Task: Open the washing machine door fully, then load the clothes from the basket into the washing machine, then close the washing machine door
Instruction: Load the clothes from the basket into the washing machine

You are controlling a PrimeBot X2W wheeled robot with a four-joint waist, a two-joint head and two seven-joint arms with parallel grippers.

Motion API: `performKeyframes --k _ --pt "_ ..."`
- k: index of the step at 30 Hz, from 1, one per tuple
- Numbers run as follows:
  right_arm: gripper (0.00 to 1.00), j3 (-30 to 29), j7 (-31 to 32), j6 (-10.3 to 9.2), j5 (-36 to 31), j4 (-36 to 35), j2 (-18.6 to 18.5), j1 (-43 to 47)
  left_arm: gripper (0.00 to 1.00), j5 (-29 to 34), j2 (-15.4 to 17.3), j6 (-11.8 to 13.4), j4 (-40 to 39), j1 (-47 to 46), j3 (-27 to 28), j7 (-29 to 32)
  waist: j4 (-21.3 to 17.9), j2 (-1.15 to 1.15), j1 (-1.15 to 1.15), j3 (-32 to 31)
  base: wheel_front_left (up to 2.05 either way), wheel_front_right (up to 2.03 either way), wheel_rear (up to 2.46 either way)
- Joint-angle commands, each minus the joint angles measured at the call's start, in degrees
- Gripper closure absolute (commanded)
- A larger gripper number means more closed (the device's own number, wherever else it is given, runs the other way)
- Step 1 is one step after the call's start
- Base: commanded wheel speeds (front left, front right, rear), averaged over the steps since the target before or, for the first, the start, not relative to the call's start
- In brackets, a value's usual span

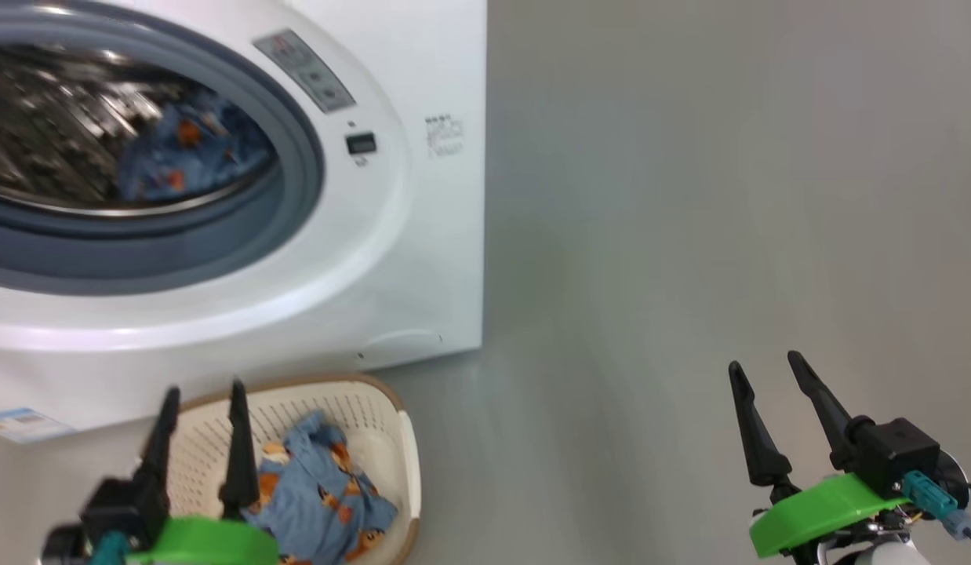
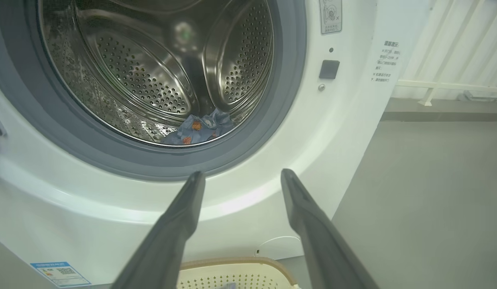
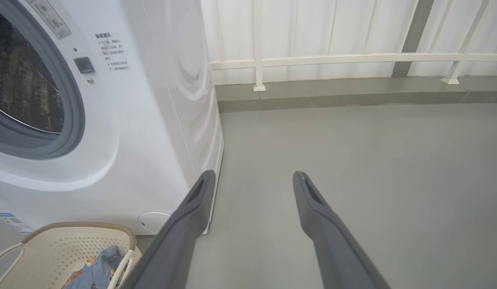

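Observation:
The white washing machine (image 1: 423, 259) stands with its drum mouth uncovered; its door is out of view. One piece of the light blue clothes (image 1: 189, 153) lies low in the steel drum (image 2: 152, 76), also seen as a bundle (image 2: 200, 127) in the left wrist view. More of the clothes (image 1: 321, 490) lie in the cream basket (image 1: 395, 428) on the floor before the machine. My left gripper (image 1: 205, 395) hovers open over the basket's left part, holding nothing. My right gripper (image 1: 768, 363) is open over bare floor at the right, well away from the machine.
A grey floor (image 1: 689, 235) stretches to the right of the machine. A white railing (image 3: 353, 60) on a low grey kerb closes off the far side. A blue label (image 2: 60, 273) sits at the machine's lower left corner.

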Motion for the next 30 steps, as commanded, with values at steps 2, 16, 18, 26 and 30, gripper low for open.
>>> performKeyframes --k 2,16,18,26,30 --pt "0.0 0.9 0.6 0.25 -0.6 -2.6 -0.6 0.9 0.0 1.0 0.3 -0.4 -1.8 1.2 1.4 -0.4 2.2 0.0 0.01 -5.0 0.0 0.0 0.0" --pt "0.0 1.0 5.2 0.25 -2.3 -10.5 0.1 6.3 0.0 2.9 -1.3 -2.2 0.1 5.7 -0.2 -0.4 3.5 0.0 0.01 -10.6 0.0 0.0 0.0" --pt "0.0 0.9 5.6 0.25 -2.4 -11.3 0.3 6.7 0.0 3.0 -1.4 -2.3 0.1 5.7 -0.2 -0.4 3.5 0.0 0.01 -10.7 0.0 0.0 0.0" --pt "0.0 -0.1 6.1 0.25 -3.0 -12.8 0.8 7.8 0.0 3.4 -1.6 -2.5 0.3 5.2 0.2 -0.4 3.1 0.0 0.01 -10.3 0.0 0.0 0.0" --pt "0.0 -0.4 6.2 0.25 -3.1 -13.2 1.0 8.1 0.0 3.5 -1.7 -2.4 0.3 5.0 0.4 -0.4 2.9 0.0 0.01 -10.1 0.0 0.0 0.0"
